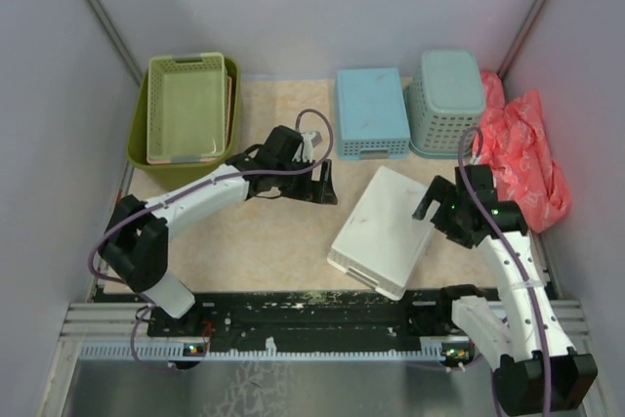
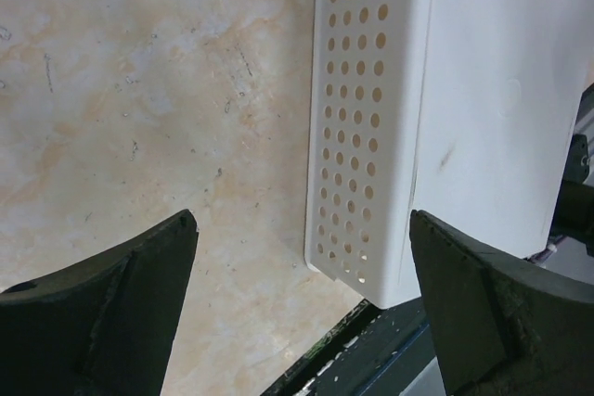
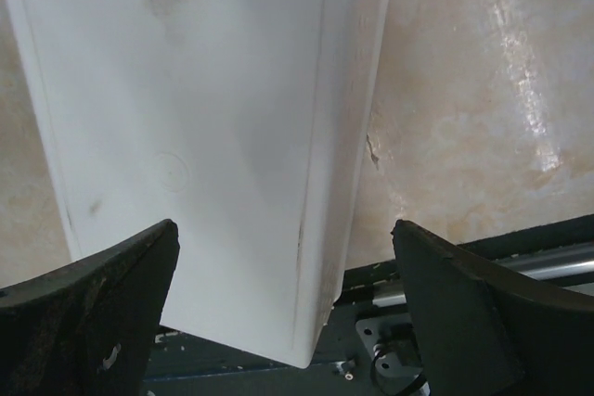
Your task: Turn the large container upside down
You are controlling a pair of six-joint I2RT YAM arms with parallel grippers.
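Note:
The large container, an olive-green tub, stands upright at the back left with a light-green tray nested in it. It does not show in either wrist view. My left gripper is open and empty over the table's middle, well to the right of the tub. In the left wrist view it faces the perforated side of a white container. My right gripper is open and empty at that white container's right edge. The right wrist view shows it over the container's smooth base.
The white container lies upside down at centre right, one corner over the black front rail. A blue container and a pale teal perforated basket sit upside down at the back. A red bag lies by the right wall.

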